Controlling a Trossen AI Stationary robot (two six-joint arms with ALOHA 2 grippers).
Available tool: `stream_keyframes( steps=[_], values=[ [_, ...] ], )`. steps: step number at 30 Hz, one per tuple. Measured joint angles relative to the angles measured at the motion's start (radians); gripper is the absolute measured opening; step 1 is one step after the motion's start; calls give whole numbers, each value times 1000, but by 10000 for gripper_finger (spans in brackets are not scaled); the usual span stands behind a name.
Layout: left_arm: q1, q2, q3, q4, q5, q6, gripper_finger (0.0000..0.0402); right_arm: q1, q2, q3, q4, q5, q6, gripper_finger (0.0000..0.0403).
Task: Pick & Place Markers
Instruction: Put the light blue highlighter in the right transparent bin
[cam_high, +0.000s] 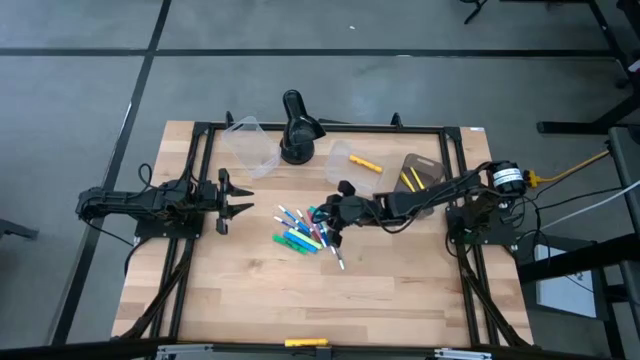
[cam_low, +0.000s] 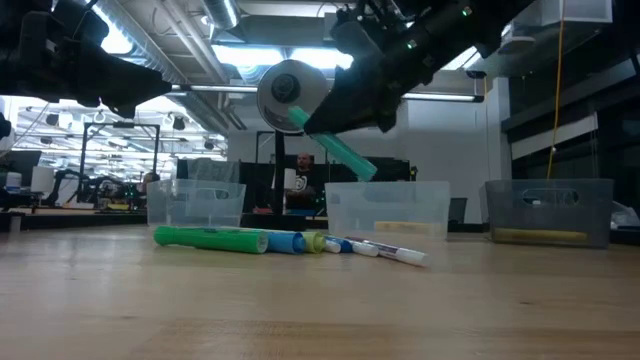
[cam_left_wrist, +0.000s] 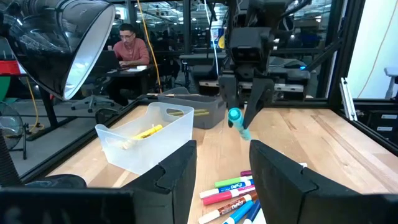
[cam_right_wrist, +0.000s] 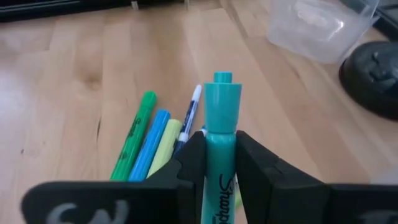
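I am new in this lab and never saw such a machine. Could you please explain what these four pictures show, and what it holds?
It is a robot with two dark arms at a wooden table. One picture looks down from above, one looks level across the tabletop, and two come from small cameras on the arms' wrists.

The right gripper has its jaws shut on a cyan marker and holds it in the air above a pile of markers lying on the table. The left gripper waits at the left side, jaws open and empty.

At the far side stand a black desk lamp and three plastic tubs; two of them hold yellow markers. A person sits in the room behind.
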Motion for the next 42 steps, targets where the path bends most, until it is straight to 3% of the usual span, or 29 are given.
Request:
stream_keyframes(
  steps=[11,22,42],
  values=[
    [0,0,0,0,0,0,143,-27,0,111,-154,13,-108,70],
    [0,0,0,0,0,0,143,-42,-1,258,-436,215,-263,71],
    [0,0,0,0,0,0,143,-227,-1,266,-554,220,-418,68]
  ],
)
